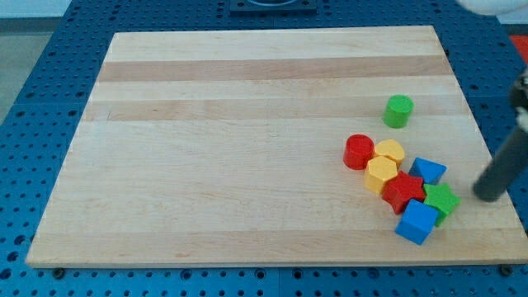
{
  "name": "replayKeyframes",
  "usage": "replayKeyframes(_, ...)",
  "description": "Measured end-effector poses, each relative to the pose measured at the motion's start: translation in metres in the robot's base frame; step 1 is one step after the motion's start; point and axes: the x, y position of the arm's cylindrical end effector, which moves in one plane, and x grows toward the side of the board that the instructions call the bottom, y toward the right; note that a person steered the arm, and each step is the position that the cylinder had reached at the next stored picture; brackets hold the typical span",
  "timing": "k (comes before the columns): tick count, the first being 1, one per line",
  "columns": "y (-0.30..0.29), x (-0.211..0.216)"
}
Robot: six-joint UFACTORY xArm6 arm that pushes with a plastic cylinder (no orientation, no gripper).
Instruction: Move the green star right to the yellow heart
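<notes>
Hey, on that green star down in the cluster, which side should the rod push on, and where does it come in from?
No gripping here, only pushing. The green star sits at the cluster's right edge, touching the red block and the blue cube. The yellow heart lies up-left. My tip stands just right of the star, so its free right side is probably the face to press, coming from the view's right.

Lab: blue perforated bench (49,74), wooden board (247,124)

My tip (488,195) sits just to the view's right of the green star (441,200). The star is in a bunch of blocks, with the yellow heart (390,151) up and left of it.
</notes>
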Motion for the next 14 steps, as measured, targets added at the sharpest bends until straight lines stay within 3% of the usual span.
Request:
replayKeyframes(2,-0.023,0.066)
replayKeyframes(7,-0.061,0.076)
replayKeyframes(11,-0.104,0.019)
replayKeyframes(14,-0.127,-0.071)
